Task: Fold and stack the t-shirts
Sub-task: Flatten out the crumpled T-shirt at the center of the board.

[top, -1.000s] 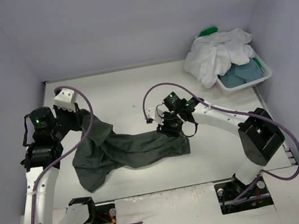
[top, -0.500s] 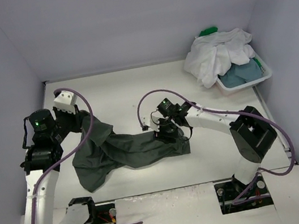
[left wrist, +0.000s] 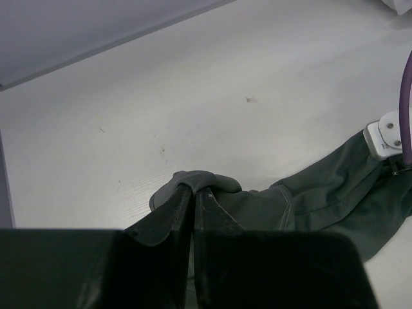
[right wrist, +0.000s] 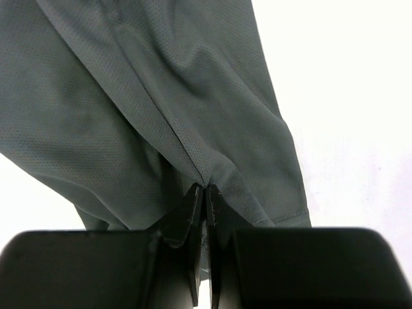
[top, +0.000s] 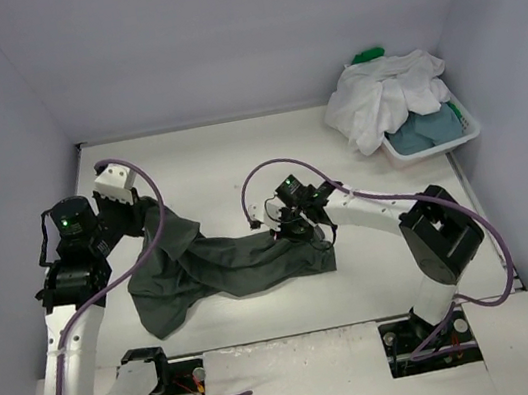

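Top external view — a dark grey cloth t-shirt (top: 230,264) lies crumpled and stretched lengthwise across the near middle of the white table (top: 236,151), spanning the gap between the two arms. At the shirt's far left corner, the left gripper (top: 144,221) has its jaws closed on a bunched fold of fabric; the left wrist view shows grey cloth humped over the pinched black fingertips (left wrist: 183,201). Toward the shirt's right end, the right gripper (top: 287,232) is clamped tight on a raised ridge of the same garment — the right wrist view shows fine-mesh fabric gathered into the closed tips. In the far right corner a white slotted plastic basket (top: 465,135) holds a heap: a rumpled white t-shirt (top: 380,102) spilling over its left rim, a dusty blue-grey t-shirt (top: 427,130) beneath it, and a bright green t-shirt (top: 367,55) peeking out at the far side.
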{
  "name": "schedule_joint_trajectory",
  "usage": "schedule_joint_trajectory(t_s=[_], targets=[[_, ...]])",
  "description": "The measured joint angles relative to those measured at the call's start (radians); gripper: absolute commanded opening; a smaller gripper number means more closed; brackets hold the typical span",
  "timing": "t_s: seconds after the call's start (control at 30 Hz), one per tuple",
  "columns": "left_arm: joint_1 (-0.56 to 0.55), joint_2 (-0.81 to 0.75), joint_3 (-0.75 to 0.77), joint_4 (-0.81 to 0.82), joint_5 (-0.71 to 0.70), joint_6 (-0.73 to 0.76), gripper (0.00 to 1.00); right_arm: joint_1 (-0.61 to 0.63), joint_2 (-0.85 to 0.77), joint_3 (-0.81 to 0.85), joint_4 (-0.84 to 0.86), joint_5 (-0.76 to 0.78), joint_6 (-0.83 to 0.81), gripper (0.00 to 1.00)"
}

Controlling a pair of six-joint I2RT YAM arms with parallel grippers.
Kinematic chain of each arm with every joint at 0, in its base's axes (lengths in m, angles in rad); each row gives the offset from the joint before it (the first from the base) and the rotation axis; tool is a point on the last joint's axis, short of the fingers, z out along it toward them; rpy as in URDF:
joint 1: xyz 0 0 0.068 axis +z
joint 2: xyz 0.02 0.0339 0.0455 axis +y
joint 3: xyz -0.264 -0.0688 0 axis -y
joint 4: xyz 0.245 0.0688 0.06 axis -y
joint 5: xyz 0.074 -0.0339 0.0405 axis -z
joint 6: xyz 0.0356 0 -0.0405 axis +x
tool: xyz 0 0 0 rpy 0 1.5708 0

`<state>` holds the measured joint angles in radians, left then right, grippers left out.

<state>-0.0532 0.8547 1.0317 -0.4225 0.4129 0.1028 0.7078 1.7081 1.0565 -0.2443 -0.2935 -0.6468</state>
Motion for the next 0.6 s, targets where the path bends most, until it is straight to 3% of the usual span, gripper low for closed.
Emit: schedule_joint_trajectory(t_s=[0.17,0.33,0.6], targets=[[0.0,-0.014,0.0,-0.008,0.0,0.001,0.0,0.0,-0.049,-0.001,0.0,0.041,0.01,0.0],[0.0,-0.027,0.019,-0.053,-0.001,0.001,0.0,0.0,-0.211,-0.001,-0.008,0.098,0.011,0.0],[0.0,-0.071,0.227,-0.166,-0.011,0.003,0.0,-0.001,-0.515,0.075,-0.106,0.167,0.022,0.0]])
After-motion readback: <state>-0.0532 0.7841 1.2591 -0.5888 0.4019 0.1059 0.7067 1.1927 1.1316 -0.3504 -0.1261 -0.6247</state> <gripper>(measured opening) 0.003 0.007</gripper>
